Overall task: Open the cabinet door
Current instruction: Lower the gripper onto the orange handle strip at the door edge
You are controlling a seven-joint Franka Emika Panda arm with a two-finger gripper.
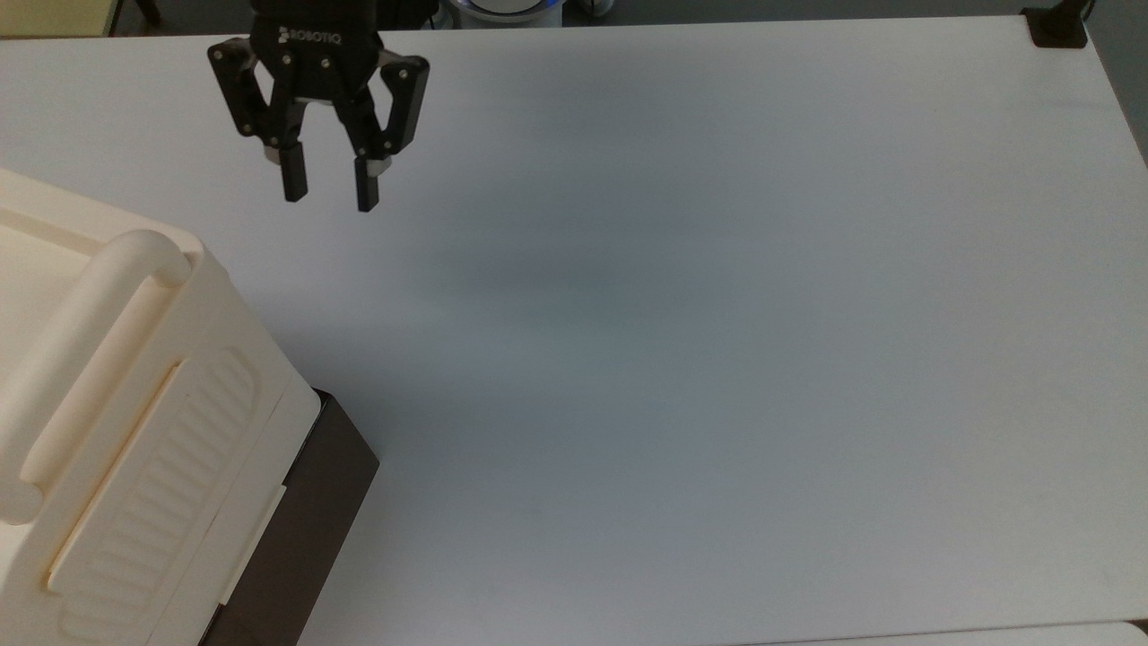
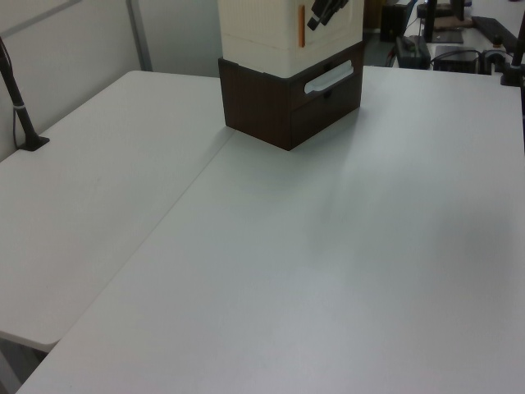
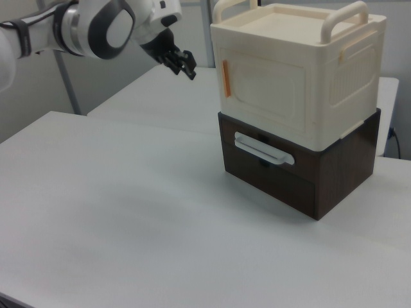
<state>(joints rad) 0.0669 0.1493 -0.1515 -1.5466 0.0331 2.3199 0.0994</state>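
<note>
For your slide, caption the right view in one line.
Open end effector nears cream cabinet stacked on brown drawer box.

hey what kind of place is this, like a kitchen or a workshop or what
Most likely a robotics lab or test bench, not a kitchen. A robot arm with a black gripper hangs over a bare white table, a cream cabinet stands on a dark brown drawer unit, and desks with electronics sit behind.

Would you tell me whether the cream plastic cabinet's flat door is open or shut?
Shut: the flat cream plastic cabinet door lies flush in the cabinet's front, no gap showing.
</note>
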